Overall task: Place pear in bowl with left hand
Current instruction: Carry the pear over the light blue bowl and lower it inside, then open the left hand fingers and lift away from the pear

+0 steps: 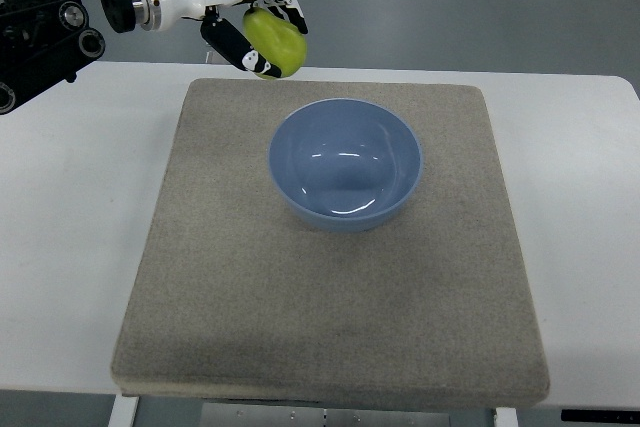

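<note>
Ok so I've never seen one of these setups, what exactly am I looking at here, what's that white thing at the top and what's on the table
This is one picture, taken by a camera on the robot itself looking steeply down at its work area. The white thing is the robot's left hand, a hand with fingers on an arm that comes in from the picture's left edge. Its fingers are closed around a green pear, held up above the far edge of the mat. The right arm is not in the picture. On the white table lies a grey-brown square mat, and on the mat stands a light blue bowl, which is empty. The pear is beyond the bowl and a little to its left, not yet over it.
</note>
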`<state>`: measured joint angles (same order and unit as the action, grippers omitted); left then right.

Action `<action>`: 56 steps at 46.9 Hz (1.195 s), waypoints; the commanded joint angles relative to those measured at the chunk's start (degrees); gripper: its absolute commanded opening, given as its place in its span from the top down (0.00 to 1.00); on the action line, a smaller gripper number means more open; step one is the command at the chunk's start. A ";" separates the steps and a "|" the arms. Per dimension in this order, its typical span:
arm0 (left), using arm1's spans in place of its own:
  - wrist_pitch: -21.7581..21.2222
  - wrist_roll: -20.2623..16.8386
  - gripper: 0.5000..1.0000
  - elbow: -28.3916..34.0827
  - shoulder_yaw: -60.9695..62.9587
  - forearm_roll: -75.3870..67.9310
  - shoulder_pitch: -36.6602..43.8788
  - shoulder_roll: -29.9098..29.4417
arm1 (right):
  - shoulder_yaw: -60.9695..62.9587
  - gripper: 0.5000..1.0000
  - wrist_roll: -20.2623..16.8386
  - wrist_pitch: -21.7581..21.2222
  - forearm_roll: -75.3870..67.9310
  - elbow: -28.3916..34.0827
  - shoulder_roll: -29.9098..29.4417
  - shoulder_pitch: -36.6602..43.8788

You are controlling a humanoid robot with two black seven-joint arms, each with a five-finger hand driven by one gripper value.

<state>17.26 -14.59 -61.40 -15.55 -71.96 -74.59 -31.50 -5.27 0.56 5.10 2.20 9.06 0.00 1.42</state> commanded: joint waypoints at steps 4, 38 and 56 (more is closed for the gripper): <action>3.74 0.00 1.00 -3.46 0.61 -1.17 -0.30 1.26 | 0.00 0.15 0.05 0.00 0.00 -0.01 0.00 -0.01; 5.06 0.35 0.02 -2.93 3.77 -8.64 1.11 9.71 | 0.00 0.15 -0.03 0.00 0.00 -0.01 0.00 -0.01; 4.36 0.26 0.01 -0.13 1.49 26.48 0.14 5.14 | 0.00 0.15 -0.03 0.00 0.00 -0.01 0.00 -0.01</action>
<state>21.61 -14.24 -62.91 -14.00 -55.88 -74.39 -25.31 -5.27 0.55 5.10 2.20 9.07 0.00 1.41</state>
